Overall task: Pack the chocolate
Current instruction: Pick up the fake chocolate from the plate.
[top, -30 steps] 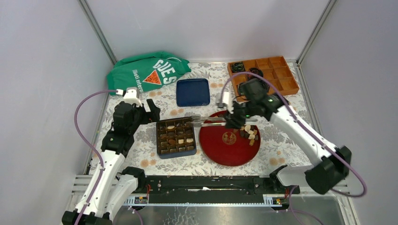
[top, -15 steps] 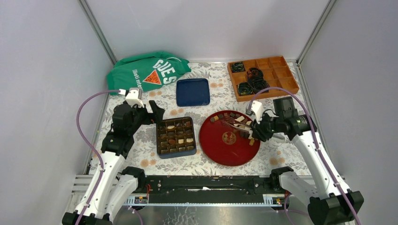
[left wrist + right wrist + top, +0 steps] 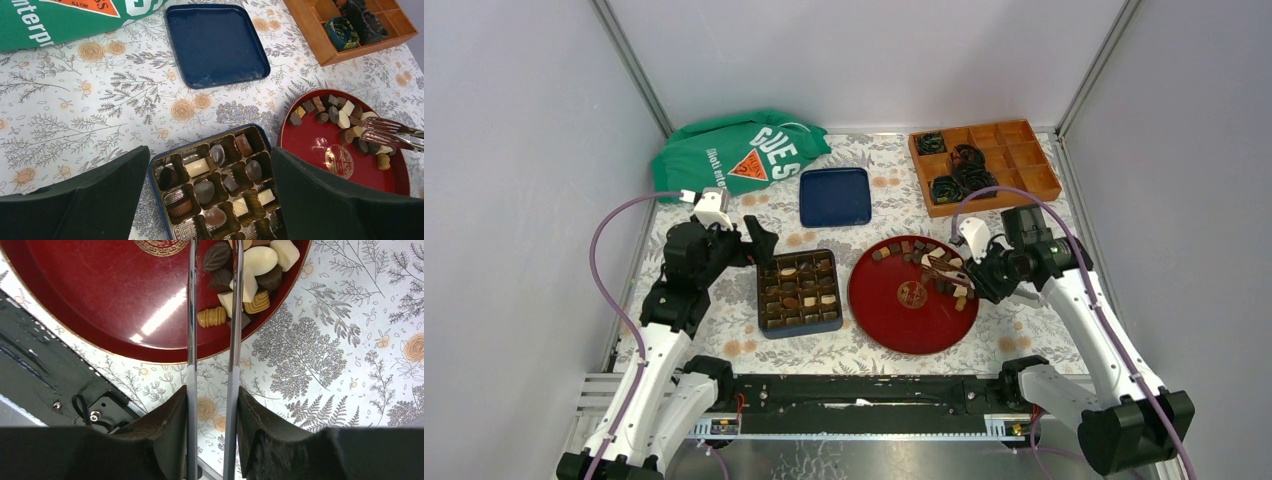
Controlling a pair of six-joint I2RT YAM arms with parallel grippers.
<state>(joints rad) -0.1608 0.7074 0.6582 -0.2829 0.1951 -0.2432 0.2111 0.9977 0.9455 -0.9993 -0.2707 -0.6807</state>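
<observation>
Loose chocolate pieces, dark, brown and cream, lie along the far and right side of the red plate. They also show in the right wrist view and the left wrist view. A blue box with a gold tray holds several pieces. My right gripper is shut on metal tongs. The tong tips sit slightly apart over the pile; I cannot tell if they hold a piece. My left gripper is open and empty above the box.
The blue box lid lies behind the box. A green bag sits at the back left. An orange wooden organiser with black coiled cables stands at the back right. A black rail runs along the near edge.
My right arm swung back to the right, carrying the tongs from the box's edge to the chocolate pile on the plate's right side. The left arm has barely moved.
</observation>
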